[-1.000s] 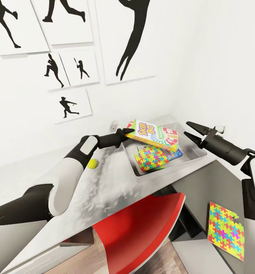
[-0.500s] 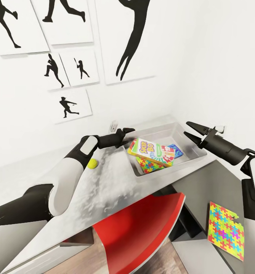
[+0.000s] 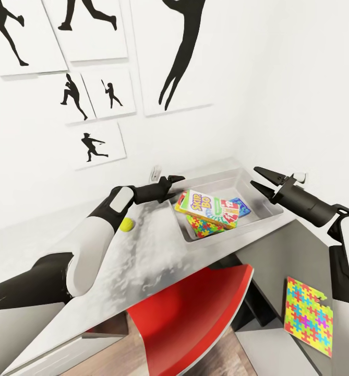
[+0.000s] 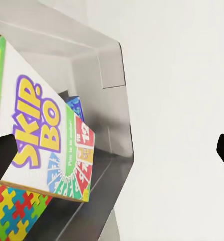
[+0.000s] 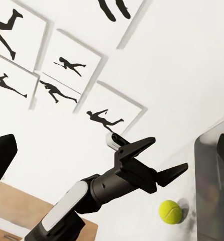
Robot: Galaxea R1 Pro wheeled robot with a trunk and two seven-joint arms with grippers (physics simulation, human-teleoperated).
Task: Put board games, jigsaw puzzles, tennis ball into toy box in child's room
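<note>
The grey toy box [image 3: 237, 230] sits on the pale table [image 3: 143, 261] by the wall. Inside it, the SKIP BO board game [image 3: 200, 202] lies tilted on a jigsaw puzzle [image 3: 204, 228] and a blue game box [image 3: 241, 206]. My left gripper [image 3: 177, 185] hangs open just beside the box's far-left corner, holding nothing. The left wrist view shows the SKIP BO box [image 4: 46, 145] close up over the puzzle [image 4: 11, 216]. The tennis ball [image 3: 126, 224] rests on the table under my left forearm. My right gripper [image 3: 253, 176] is open above the box's right end.
A second jigsaw puzzle [image 3: 309, 316] lies on the lower dark grey desk [image 3: 278, 256] at the right. A red chair [image 3: 190, 313] stands tucked under the table's front edge. Black sports-silhouette pictures [image 3: 182, 52] hang on the white wall behind.
A second ago my left gripper held the SKIP BO box over the toy box. It let go and the box dropped inside. The right gripper edged slightly left.
</note>
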